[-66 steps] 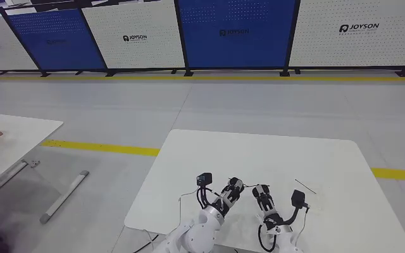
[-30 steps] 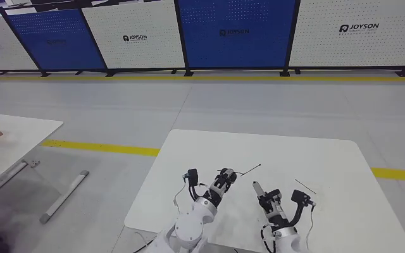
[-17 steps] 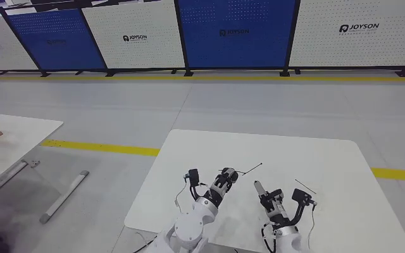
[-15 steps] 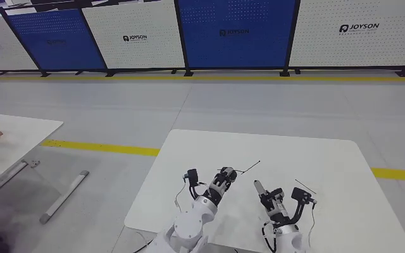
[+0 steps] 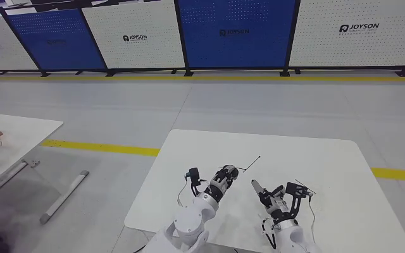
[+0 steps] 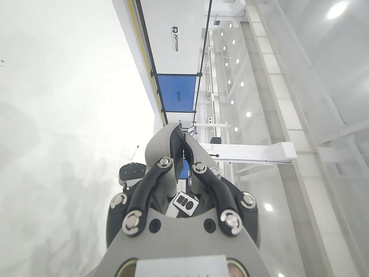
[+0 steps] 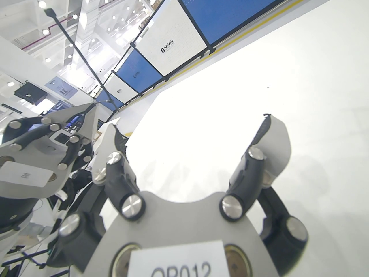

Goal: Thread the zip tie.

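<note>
1. Table (image 5: 316,152), white with rounded corners, spreads beneath and well beyond both sets of fingers.
2. Low over the white surface, the right gripper (image 7: 190,134) holds its two fingers spread wide apart. Nothing lies between them, and bare tabletop shows through the gap.
3. Just beside the right fingers, the left gripper (image 5: 231,171) has its fingers (image 6: 177,145) pressed together, the ribbed pads meeting along their length and pinching one end of the zip tie.
4. The zip tie (image 7: 77,50), a thin black strap, is clamped at the left fingertips and juts out sideways from them, then turns at a sharp angle. Its small blocky head sits at the free end, raised off the surface, and the whole strap is clear of the open right fingers.
5. A second thin dark strip (image 5: 310,189) lies flat on the tabletop behind the right fingers, near that arm's wrist and on the side away from the left fingers.
</note>
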You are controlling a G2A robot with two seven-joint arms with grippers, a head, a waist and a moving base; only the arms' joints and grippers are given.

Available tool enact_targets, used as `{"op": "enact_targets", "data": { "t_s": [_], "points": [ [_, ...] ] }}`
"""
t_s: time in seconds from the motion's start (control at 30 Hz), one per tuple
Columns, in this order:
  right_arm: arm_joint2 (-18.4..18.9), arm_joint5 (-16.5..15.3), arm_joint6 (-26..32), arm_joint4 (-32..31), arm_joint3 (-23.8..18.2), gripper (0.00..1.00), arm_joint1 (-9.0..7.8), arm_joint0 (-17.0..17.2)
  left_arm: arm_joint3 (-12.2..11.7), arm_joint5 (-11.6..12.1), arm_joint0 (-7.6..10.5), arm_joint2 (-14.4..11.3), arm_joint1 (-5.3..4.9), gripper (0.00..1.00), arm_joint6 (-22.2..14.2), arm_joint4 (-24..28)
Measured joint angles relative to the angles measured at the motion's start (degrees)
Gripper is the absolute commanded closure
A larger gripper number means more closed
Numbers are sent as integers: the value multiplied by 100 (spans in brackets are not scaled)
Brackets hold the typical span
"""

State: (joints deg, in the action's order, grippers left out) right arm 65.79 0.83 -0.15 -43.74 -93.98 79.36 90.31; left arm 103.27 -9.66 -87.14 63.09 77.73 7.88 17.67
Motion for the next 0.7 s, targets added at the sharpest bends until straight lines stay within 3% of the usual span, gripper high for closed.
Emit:
{"op": "enact_targets", "data": {
  "t_s": [0.23, 0.33, 0.7],
  "points": [
    [57, -412, 316, -797, -47, 0, -93, -49, 70, 91, -73, -11, -7, 100, -90, -4],
    [71, -334, 335, -1149, -120, 0, -117, -3, 169, 90, -139, 29, -20, 100, -175, 32],
    [38, -290, 248, -1136, -118, 0, -111, 16, 179, 96, -148, 31, -21, 100, -172, 23]
  ]
}}
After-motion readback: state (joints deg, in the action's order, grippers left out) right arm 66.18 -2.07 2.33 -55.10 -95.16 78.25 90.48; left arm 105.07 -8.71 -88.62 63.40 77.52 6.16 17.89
